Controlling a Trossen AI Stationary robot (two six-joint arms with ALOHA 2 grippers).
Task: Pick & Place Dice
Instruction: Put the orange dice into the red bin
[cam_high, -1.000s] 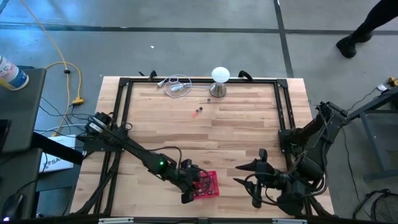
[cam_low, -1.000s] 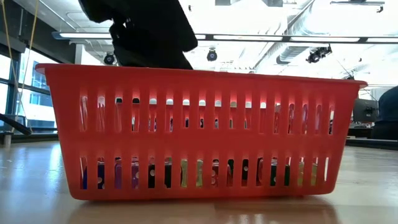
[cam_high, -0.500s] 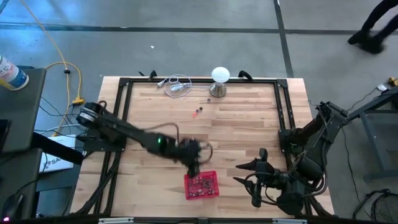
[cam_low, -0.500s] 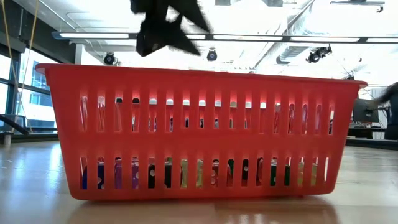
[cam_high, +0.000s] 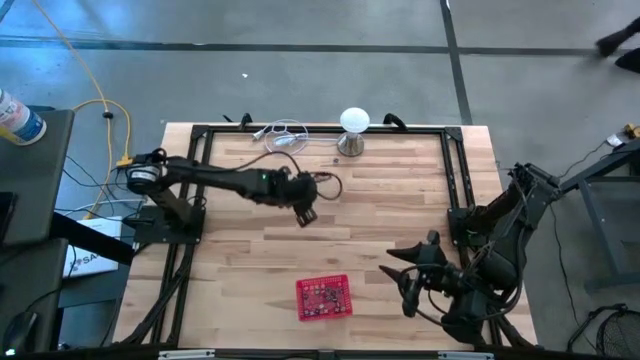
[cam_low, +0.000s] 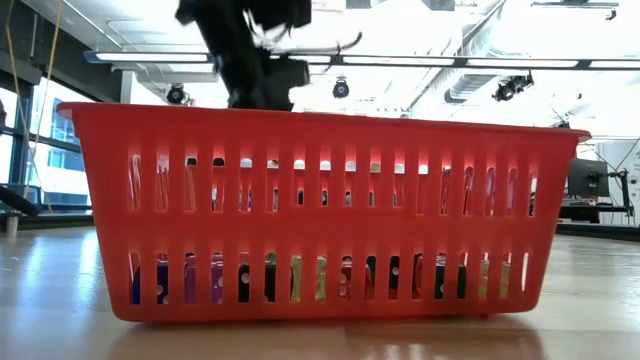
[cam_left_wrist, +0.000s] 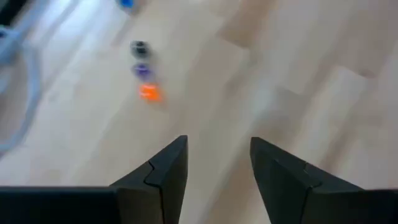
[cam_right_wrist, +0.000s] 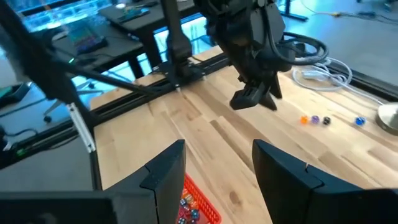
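wooden table (cam_high: 380, 220), red basket (cam_high: 324, 297), loose dice (cam_high: 317, 180), stand (cam_high: 353, 134)

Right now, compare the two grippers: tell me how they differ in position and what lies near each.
The left gripper reaches out over mid-table, near the loose dice; the right gripper waits high at the table's right edge. The left hangs far from the red basket; the right sits beside it. Both have open, empty fingers.

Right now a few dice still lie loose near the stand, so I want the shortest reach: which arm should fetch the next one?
Left. The left gripper hangs open just short of the loose dice, empty. The right gripper waits at the near right edge, beyond the red basket, much farther off.
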